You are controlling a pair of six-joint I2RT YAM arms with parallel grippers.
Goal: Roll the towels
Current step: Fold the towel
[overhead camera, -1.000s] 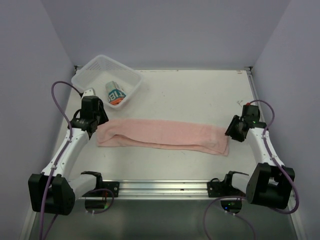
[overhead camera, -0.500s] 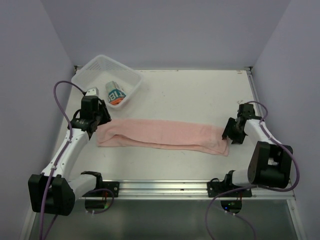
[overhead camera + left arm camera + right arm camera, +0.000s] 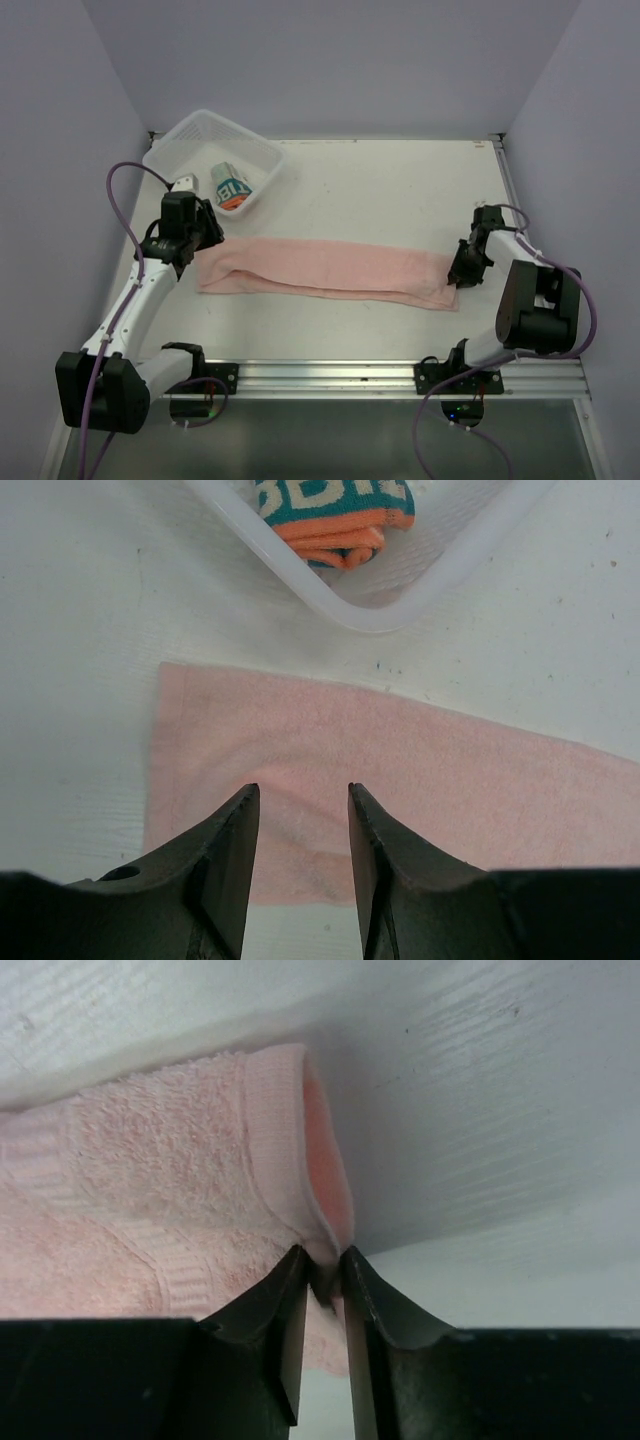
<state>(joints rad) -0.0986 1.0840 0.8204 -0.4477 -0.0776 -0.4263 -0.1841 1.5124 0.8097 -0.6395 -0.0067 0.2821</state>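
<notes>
At 3 o'clock your right gripper (image 3: 318,1258) is pinching the pink towel (image 3: 150,1180) hem; left gripper (image 3: 300,792) is hovering, fingers apart, at 9.

Change over the last second. The right gripper (image 3: 463,270) has dropped almost straight down onto the 3 o'clock end of the pink towel (image 3: 330,267). In the right wrist view its jaws now pinch the folded hem there. The right arm (image 3: 535,315) has folded up. Its elbow, formerly low at 5 o'clock of the table, now stands farther up the view and closer to the gripper.
</notes>
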